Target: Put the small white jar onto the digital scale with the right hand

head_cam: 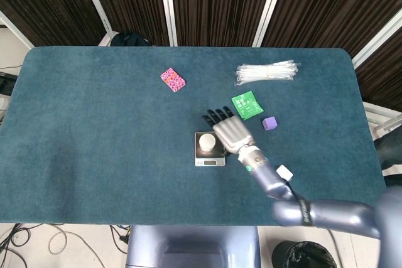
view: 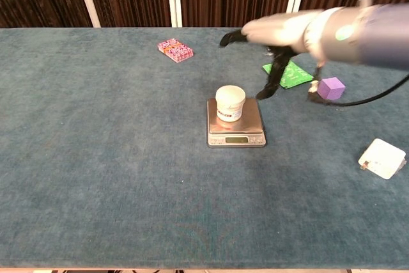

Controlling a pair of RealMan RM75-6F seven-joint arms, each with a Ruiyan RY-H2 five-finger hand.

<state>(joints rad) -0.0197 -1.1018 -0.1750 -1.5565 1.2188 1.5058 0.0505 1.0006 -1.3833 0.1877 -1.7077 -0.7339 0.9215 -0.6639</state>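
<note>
The small white jar (view: 230,103) (head_cam: 206,145) stands upright on the silver digital scale (view: 235,128) (head_cam: 208,157) near the table's middle. My right hand (view: 268,35) (head_cam: 227,130) hovers above and to the right of the jar, fingers spread and holding nothing. It is clear of the jar and the scale. The left hand appears in neither view.
A pink patterned packet (view: 175,49) lies at the back left. Behind my right arm lie a green sachet (view: 289,75) and a purple cube (view: 331,87). A bundle of white cable ties (head_cam: 267,72) sits at the far right, and a white square block (view: 382,158) at the front right.
</note>
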